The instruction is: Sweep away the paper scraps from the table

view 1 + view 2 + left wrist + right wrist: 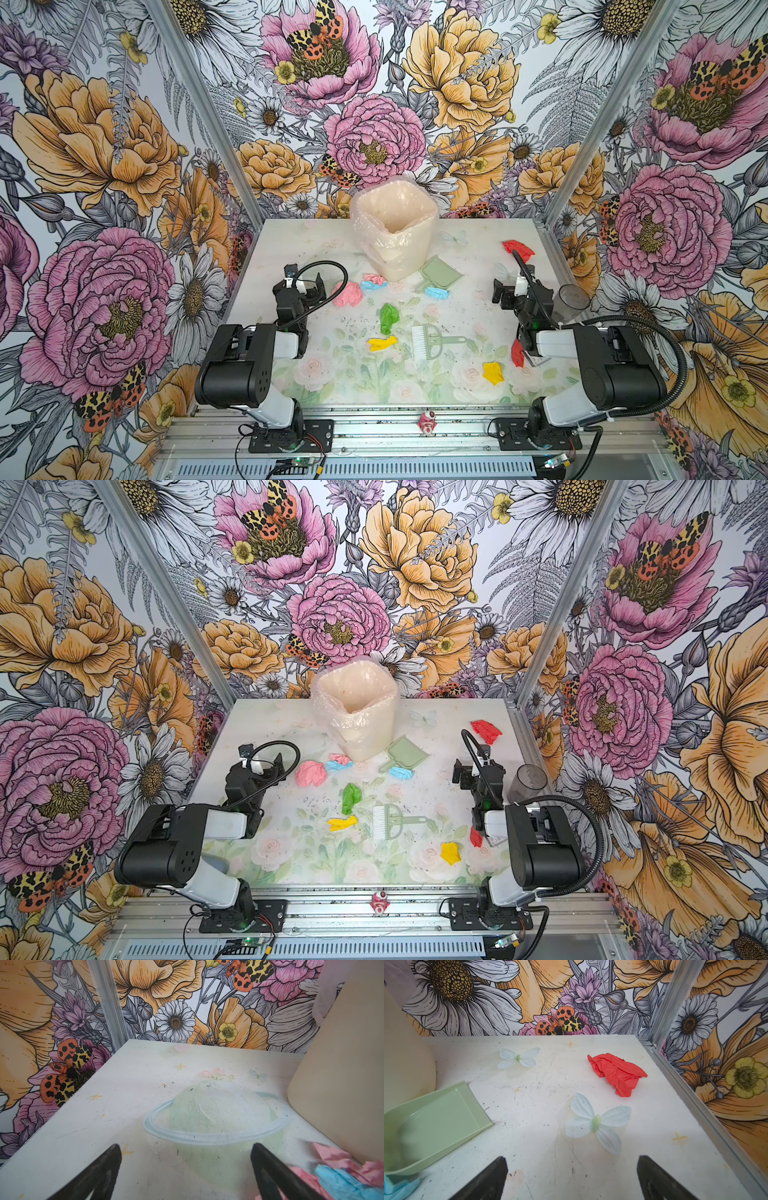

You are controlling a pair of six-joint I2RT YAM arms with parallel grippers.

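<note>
— Where the left gripper hangs spread and empty over the table, what crowds it?
— Pink and blue paper scraps just right of it, before the lined bin. Mid-table, a green scrap and a yellow scrap lie near the brush; the dustpan sits beside the bin.
— And farther right?
— The right gripper, equally spread and empty; a red scrap ahead, a dark cup beside it.

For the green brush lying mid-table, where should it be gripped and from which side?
Grip the brush by its thin handle, coming straight down with the jaws across it. In both top views it lies flat, bristles leftward and handle pointing right, so the right gripper probably suits best.
</note>
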